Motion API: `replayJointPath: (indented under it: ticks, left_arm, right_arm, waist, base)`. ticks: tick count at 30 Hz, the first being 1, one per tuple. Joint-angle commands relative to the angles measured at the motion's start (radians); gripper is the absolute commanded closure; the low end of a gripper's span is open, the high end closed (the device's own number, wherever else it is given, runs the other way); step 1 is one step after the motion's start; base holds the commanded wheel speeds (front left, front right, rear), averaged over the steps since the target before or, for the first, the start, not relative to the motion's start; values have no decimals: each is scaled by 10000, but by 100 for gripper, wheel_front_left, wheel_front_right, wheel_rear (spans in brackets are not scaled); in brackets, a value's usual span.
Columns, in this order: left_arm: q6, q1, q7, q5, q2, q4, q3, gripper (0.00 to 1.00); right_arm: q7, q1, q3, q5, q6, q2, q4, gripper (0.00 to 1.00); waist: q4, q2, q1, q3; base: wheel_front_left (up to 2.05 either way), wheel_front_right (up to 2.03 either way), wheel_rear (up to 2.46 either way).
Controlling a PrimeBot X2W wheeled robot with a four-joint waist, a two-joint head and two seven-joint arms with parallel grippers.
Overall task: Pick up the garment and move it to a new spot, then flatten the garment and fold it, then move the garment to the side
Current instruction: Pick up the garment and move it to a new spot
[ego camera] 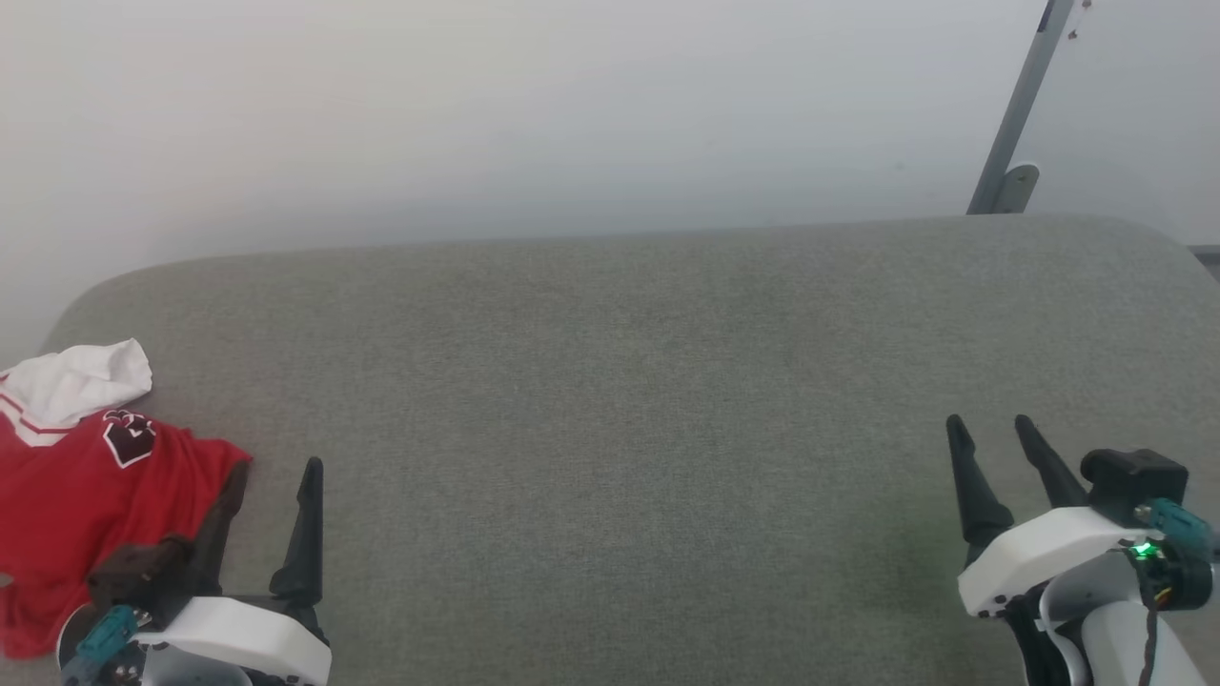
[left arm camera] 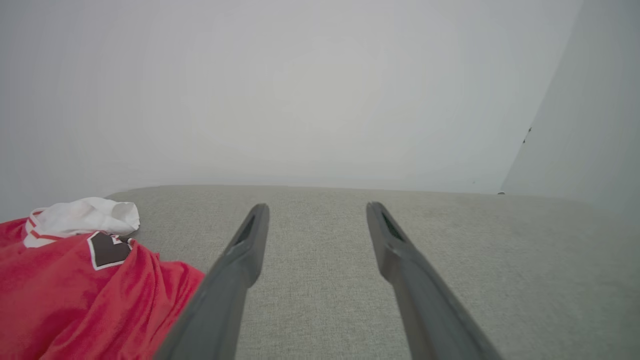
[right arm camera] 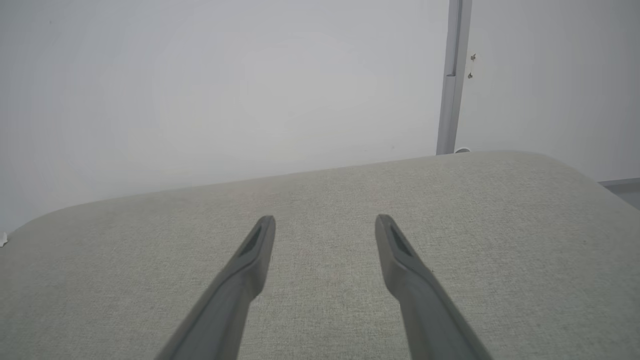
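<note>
Leftward, the garment (ego camera: pixel 86 495) bunches at the cushion (ego camera: pixel 610 381) edge; left hand (ego camera: pixel 275 468) and right hand (ego camera: pixel 987 420) gape empty, well apart.

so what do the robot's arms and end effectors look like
the left end effector and right end effector each have two long dark tapering fingers on a white wrist shell with a teal connector and a black block; the right adds a green light

L end effector (left arm camera: pixel 317 207) spread wide, empty, red garment (left arm camera: pixel 75 300) crumpled just beside, grey cushion (left arm camera: pixel 500 260) below
</note>
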Motion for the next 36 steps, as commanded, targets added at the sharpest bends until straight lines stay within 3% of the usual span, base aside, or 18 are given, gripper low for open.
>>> replayJointPath:
  ticks: [1,10,28,36]
  left_arm:
    - [-19,-63,-39,-45,-48,119,97,0]
    - [31,-304,-39,-110,-141,483,486,0]
    - [92,-43,-36,-352,331,750,1119,0]
    - [170,85,36,-440,390,673,1124,0]
  right_arm:
    - [36,-34,84,79,4,65,-13,0]
    - [185,-273,731,135,4,96,72,0]
    - [14,-712,2147,510,4,235,701,0]
    - [-199,-812,2327,630,4,272,991,0]
  waist:
    - [88,0,0,-16]
    - [808,0,0,-159]
    - [3375,0,0,-646]
    - [3827,0,0,-678]
  base:
    - [0,0,0]
    - [0,0,0]
    - [0,0,0]
    - [0,0,0]
